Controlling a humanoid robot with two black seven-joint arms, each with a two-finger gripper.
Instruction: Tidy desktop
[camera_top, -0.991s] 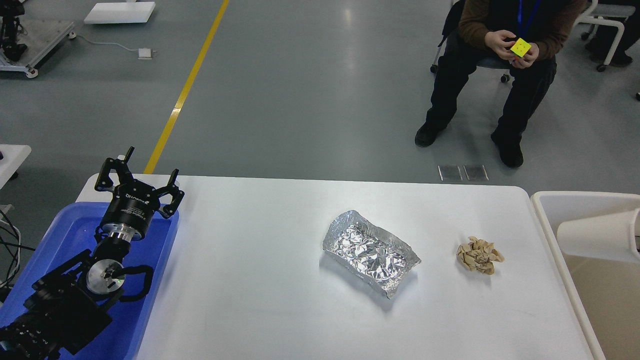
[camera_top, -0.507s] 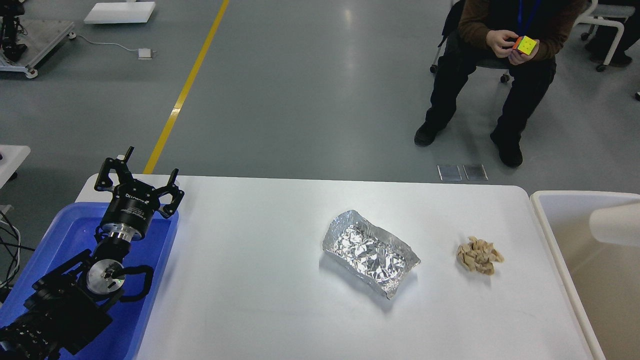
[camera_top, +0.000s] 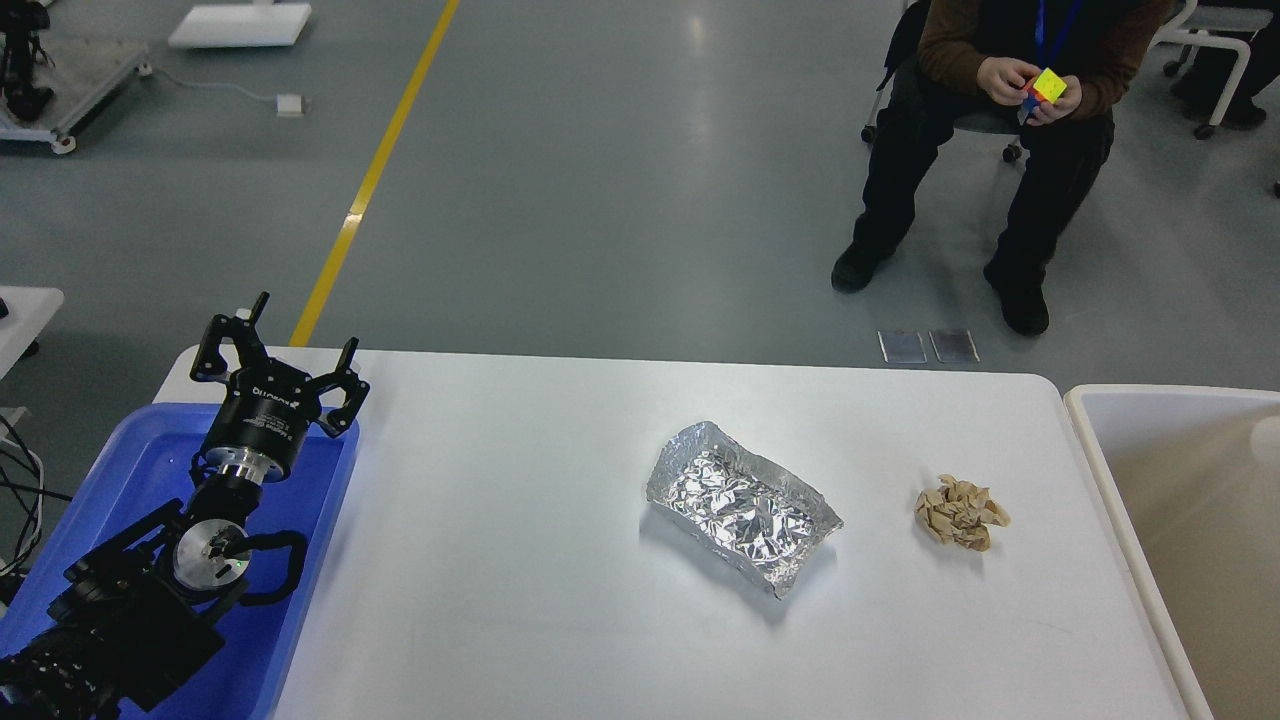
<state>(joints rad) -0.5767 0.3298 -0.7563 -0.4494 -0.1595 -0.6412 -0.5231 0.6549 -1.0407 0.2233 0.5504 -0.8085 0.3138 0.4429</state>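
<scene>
Left gripper (camera_top: 290, 350) raised over blue tray (camera_top: 120, 470), fingers seemingly spread

Smooth, faintly glossy white desktop (camera_top: 520, 560), crinkled shiny foil (camera_top: 742, 506) mid-bench, crumpled matt tan paper (camera_top: 960, 512) toward the right edge, glossy blue plastic tray (camera_top: 320, 520) at the left edge

The left arm (camera_top: 150, 590) was matte black, with a silver wrist ring and white lettering beneath its black-fingered gripper (camera_top: 285, 345).

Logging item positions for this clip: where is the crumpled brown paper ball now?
In the head view, the crumpled brown paper ball lies on the white desktop's right side, between the foil tray and the cream bin.
</scene>
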